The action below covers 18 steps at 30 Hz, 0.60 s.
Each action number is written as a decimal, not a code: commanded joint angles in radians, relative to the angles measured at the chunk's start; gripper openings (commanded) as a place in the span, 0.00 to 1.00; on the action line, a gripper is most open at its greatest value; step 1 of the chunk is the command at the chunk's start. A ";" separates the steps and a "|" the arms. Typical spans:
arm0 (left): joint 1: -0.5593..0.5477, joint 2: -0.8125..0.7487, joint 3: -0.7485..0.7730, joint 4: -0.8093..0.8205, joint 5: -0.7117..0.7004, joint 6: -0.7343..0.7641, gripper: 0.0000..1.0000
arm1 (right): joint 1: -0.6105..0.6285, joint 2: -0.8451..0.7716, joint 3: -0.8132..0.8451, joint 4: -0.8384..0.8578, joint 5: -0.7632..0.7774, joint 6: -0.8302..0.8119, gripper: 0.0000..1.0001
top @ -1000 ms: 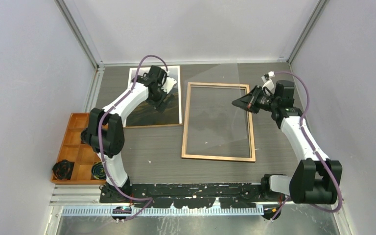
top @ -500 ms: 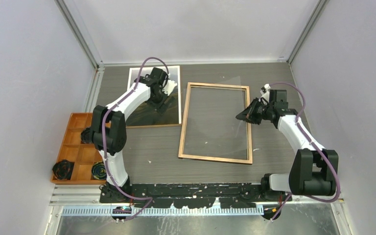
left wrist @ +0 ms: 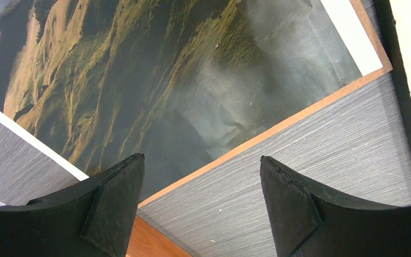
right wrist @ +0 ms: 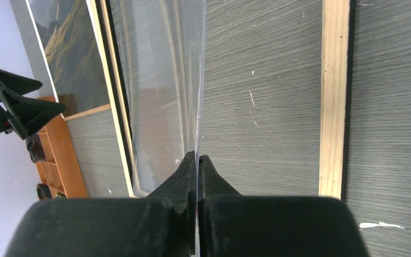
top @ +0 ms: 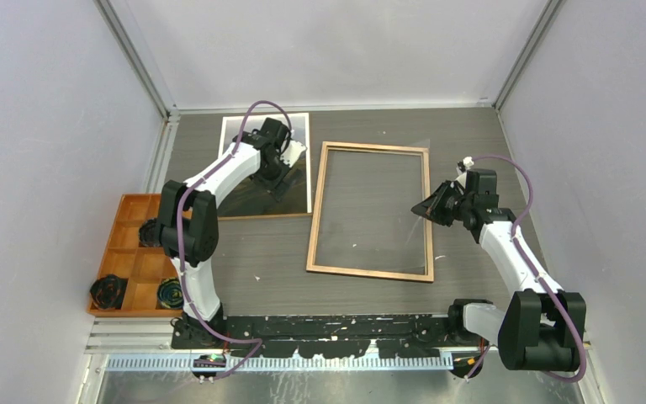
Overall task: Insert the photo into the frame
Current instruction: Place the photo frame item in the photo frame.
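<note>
Blocking frame (top: 370,273) opening: clear pane (right wrist: 160,80) pinched in right fingers (right wrist: 182,175).

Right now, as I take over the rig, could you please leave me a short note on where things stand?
Left gripper: fingers open over the photo, holding nothing.
Right gripper: fingers shut on the edge of the clear pane, held over the frame.
The photo lies on the brown backing board, left of the frame, which lies wood side up.
Done: nothing placed yet. Left: settle the pane, then put the photo in the frame.
</note>
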 commanded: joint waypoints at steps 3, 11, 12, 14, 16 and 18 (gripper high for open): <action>-0.004 -0.027 -0.006 -0.021 0.025 -0.007 0.80 | 0.003 -0.016 -0.016 0.050 0.036 0.011 0.01; -0.004 -0.028 -0.001 -0.036 0.025 -0.012 0.80 | 0.003 -0.021 -0.041 0.085 0.017 0.037 0.01; -0.004 -0.030 0.000 -0.039 0.031 -0.014 0.80 | 0.003 -0.026 -0.044 0.083 0.016 0.039 0.01; -0.005 -0.033 -0.004 -0.039 0.036 -0.014 0.80 | 0.003 -0.050 -0.056 0.087 0.027 0.042 0.01; -0.008 -0.031 -0.006 -0.043 0.028 -0.013 0.80 | 0.003 -0.071 -0.063 0.084 0.035 0.043 0.01; -0.010 -0.032 -0.007 -0.051 0.021 -0.011 0.80 | 0.003 -0.086 -0.076 0.090 0.037 0.048 0.01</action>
